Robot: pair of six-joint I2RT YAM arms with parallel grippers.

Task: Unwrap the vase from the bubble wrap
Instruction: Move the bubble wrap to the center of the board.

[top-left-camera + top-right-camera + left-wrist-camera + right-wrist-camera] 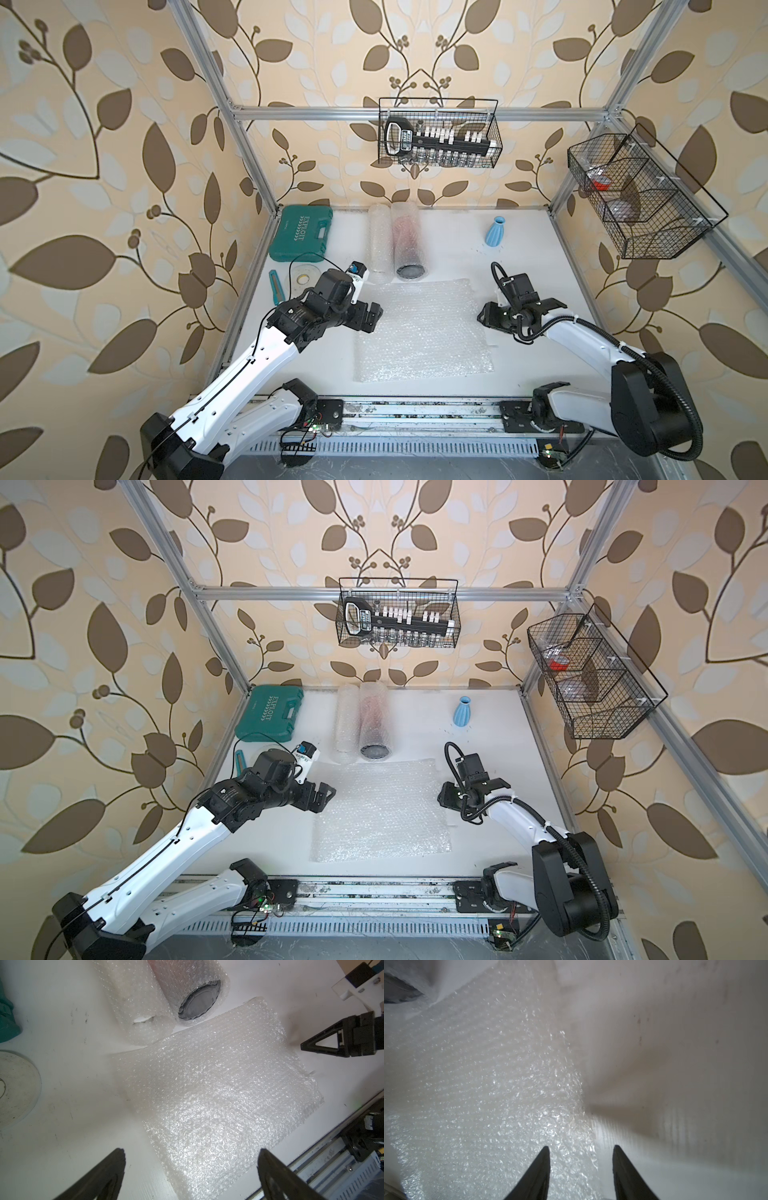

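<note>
A green case in the far left corner of the table read "EXPLOIT" in white. Near it, along the left edge, lay a cutter and a tape roll. The left gripper hung with jaws spread wide and held nothing, over the left edge of the bubble wrap. At the back lay a roll, touching a wrapped cylinder with a dark end. The bubble wrap lay flat mid-table, with bare table in front and to its right. Above, a basket held a black rack; its label was too small to read. The right gripper sat low with jaws partly apart. The sheet's right edge lay between them, unpinched. The blue vase stood upright and bare at the back right, with open table around it.
</note>
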